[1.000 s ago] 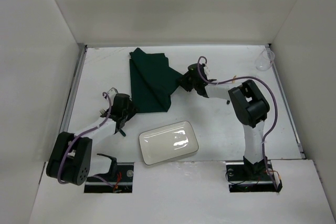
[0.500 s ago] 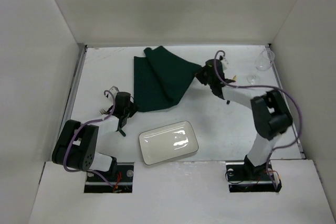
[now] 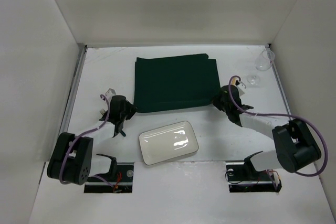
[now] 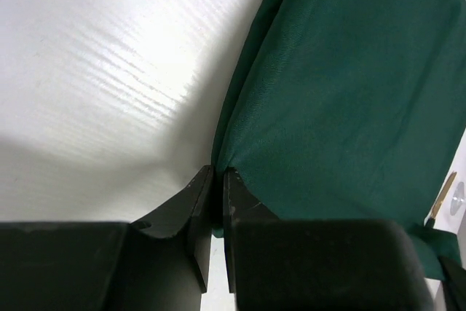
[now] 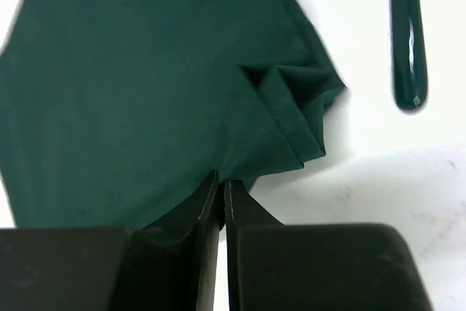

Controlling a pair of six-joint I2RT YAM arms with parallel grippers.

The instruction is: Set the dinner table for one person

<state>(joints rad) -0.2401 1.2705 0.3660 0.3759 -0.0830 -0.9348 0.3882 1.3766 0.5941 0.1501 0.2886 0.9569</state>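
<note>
The dinner table (image 3: 105, 72) fills the floor of the white-walled bay, with thin metal rails along its left (image 3: 73, 93) and right (image 3: 286, 103) edges. The dark green cloth mat (image 3: 176, 83) lies flat in the table's far middle, and its 4 edges run roughly parallel to the table's. Bare tabletop lies on both sides of it and in a narrower strip behind it. The left gripper (image 3: 127, 109) is clamped on the mat's near left corner, its fingers (image 4: 204, 194) pressed together on the fabric. The right gripper (image 3: 219, 102) pinches the near right corner, where the cloth (image 5: 145, 85) bunches into small folds. A glossy dark green rod-like thing (image 5: 408, 41) lies apart from that corner. The white plate (image 3: 168, 142) sits near the front edge between the 2 arms, close to the mat's near edge but not touching it. A clear glass (image 3: 264, 60) stands by the far right rail. Half a second ago the mat was folded and skewed, with its right corner held further back. Now it is spread into a full rectangle, and the right gripper has come nearer the front.
</note>
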